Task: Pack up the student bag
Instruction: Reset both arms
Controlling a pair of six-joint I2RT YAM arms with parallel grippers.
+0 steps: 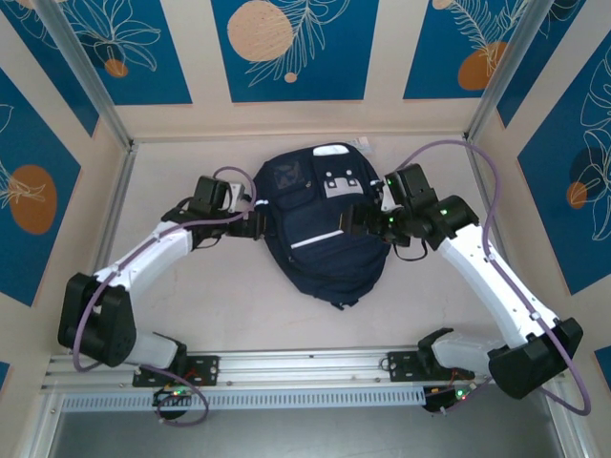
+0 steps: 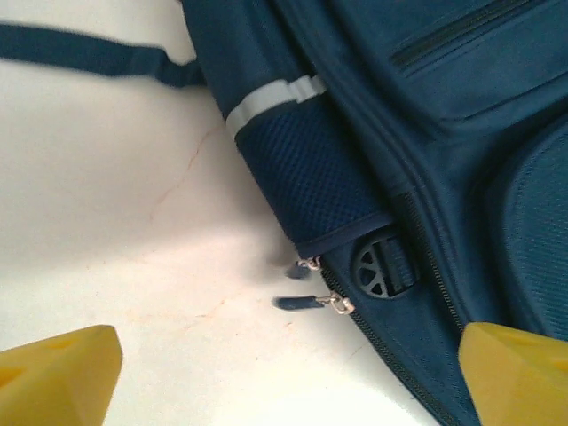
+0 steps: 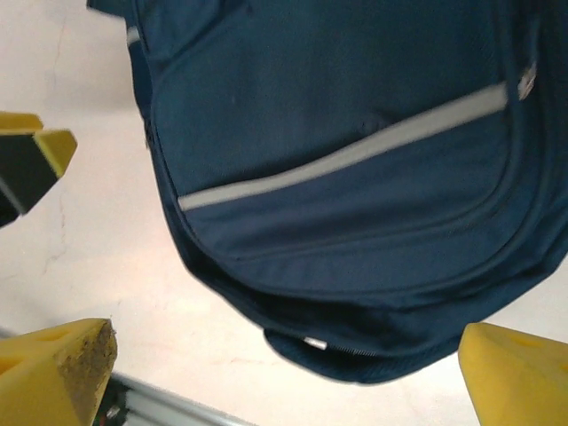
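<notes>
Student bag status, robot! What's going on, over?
Left claw open beside student bag. Right claw open, opposite side. Bag flat on table, ungripped. Strap trailing loose.

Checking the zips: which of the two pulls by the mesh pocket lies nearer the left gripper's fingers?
The lower zip pull, stretched out across the table; the other pull sits higher, right under the mesh pocket.
</notes>
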